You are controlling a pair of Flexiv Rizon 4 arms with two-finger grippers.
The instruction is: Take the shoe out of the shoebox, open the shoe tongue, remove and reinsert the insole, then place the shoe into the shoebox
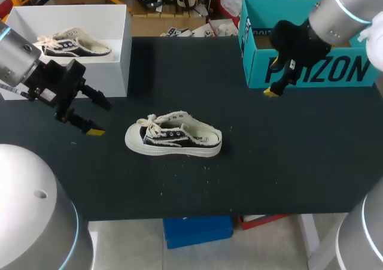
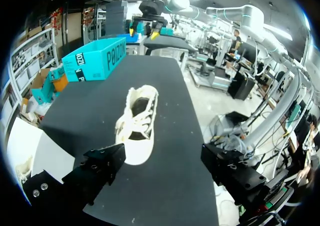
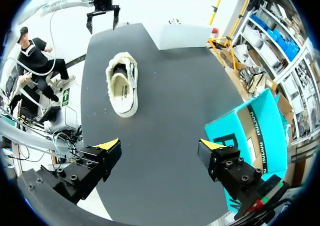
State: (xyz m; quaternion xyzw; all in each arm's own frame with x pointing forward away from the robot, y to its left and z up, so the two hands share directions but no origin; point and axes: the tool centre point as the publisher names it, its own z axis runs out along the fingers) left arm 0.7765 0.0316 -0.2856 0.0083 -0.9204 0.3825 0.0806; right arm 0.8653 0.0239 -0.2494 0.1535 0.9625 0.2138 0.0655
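Observation:
A cream and black canvas shoe lies on its sole in the middle of the black table, toe toward my left arm. My left gripper hangs open just left of the toe. In the left wrist view the shoe lies ahead of the open left gripper, toe nearest. My right gripper is open in front of the teal shoebox, well right of the shoe. From the right wrist the shoe is far ahead of the right gripper, and the teal shoebox is beside it.
A white box at the back left holds a second, similar shoe. The white box also shows in the right wrist view, beyond the shoe. Small crumbs dot the table in front of the shoe.

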